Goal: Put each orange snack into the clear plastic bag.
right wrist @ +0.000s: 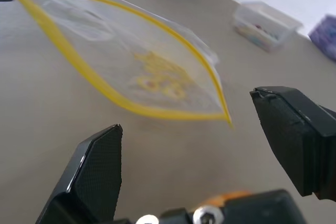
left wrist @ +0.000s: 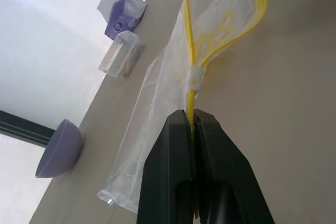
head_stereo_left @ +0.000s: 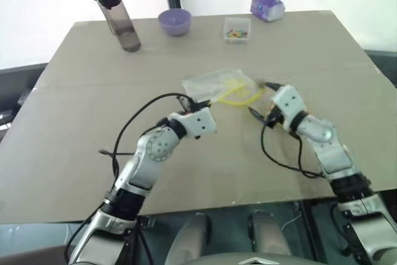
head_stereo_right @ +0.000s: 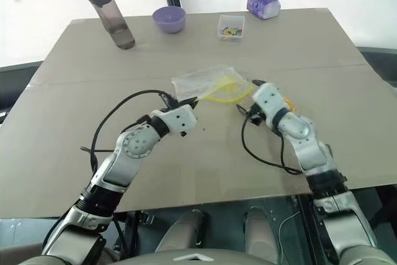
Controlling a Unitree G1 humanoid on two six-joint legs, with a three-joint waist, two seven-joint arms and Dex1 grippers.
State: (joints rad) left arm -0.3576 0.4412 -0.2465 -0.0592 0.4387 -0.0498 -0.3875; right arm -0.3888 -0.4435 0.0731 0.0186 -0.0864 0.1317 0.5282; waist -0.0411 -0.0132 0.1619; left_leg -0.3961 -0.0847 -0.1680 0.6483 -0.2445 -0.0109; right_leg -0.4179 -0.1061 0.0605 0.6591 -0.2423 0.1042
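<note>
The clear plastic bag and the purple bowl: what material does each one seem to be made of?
The clear plastic bag: thin, soft, see-through plastic film, glossy and wrinkled, with an opaque yellow seal strip around its open mouth. The left gripper pinches that strip.

The purple bowl: opaque and smooth, with a dull, even sheen; probably plastic, though glazed ceramic cannot be ruled out.

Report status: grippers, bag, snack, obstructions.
Left gripper shut on the bag's yellow seal. Right gripper open, holding nothing, beside the bag mouth, which gapes open. Orange snack under the right wrist. Nothing in the way.
</note>
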